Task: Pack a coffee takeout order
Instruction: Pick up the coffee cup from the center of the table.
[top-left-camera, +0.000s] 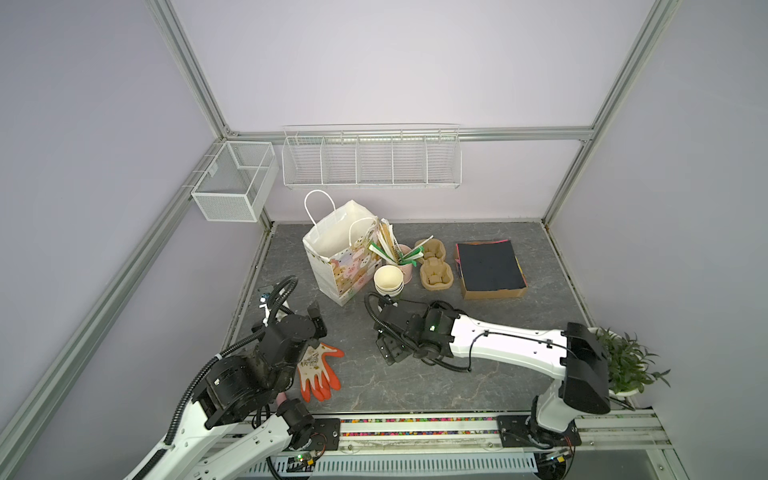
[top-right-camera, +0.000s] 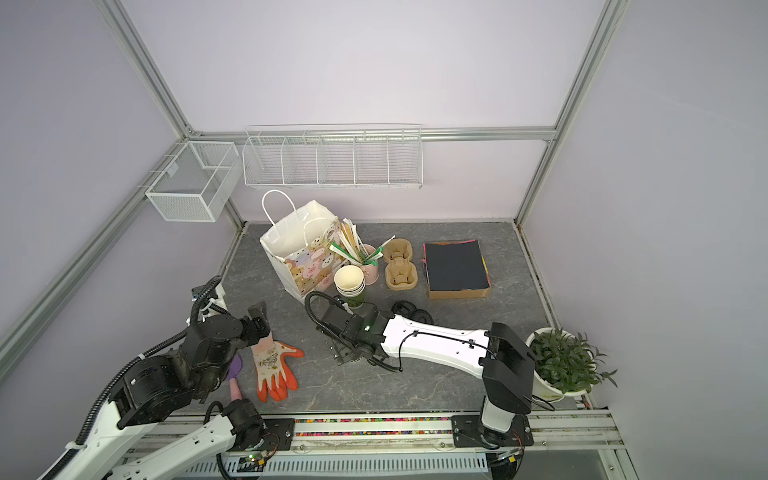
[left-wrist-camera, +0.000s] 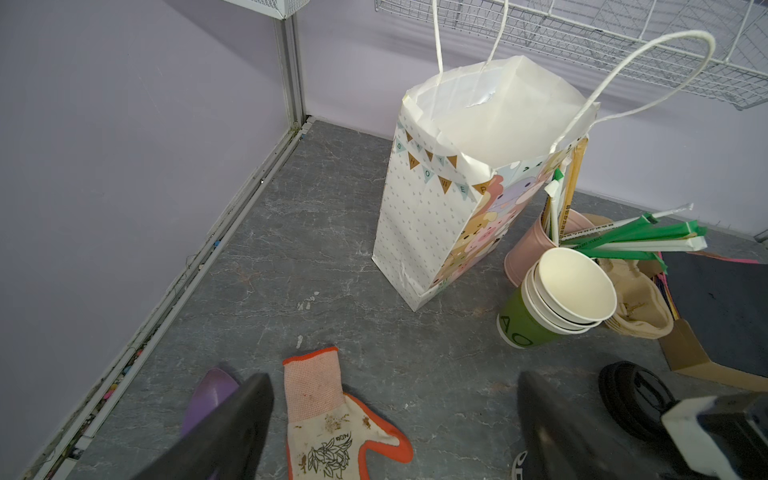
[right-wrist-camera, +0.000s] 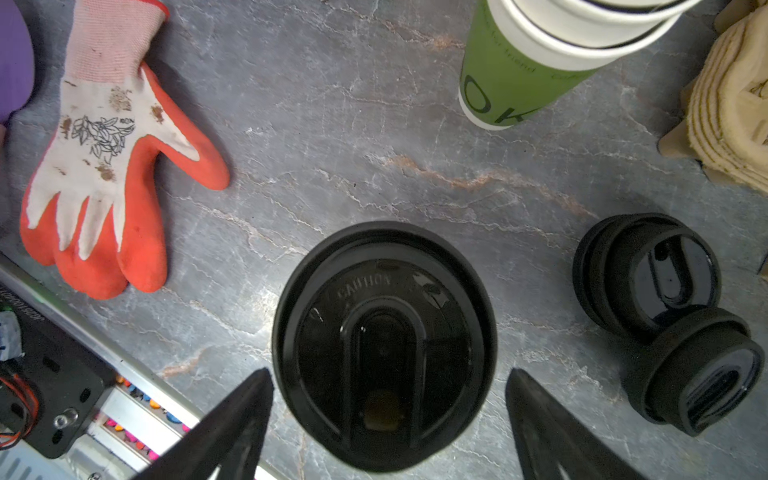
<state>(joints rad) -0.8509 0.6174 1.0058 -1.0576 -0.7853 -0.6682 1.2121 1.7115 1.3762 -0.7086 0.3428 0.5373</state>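
Paper bag (left-wrist-camera: 419, 216), far left: upright, mouth open. Pink cup (left-wrist-camera: 525, 249): wrapped straws (left-wrist-camera: 623, 241). Cardboard box (top-left-camera: 494, 293), far right: black sheets (top-left-camera: 489, 266). Carriers (top-left-camera: 434, 268): stacked between these. Black lidded cup (right-wrist-camera: 384, 353): on surface, near centre, between released right hand (right-wrist-camera: 389, 374). Left hand (left-wrist-camera: 394, 377): released, empty, above glove (left-wrist-camera: 328, 415).

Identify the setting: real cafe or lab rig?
Probably a lab robot cell staged as a coffee counter: bare aluminium frame, hanging wire rack, and takeout props such as a paper bag and cup carrier.
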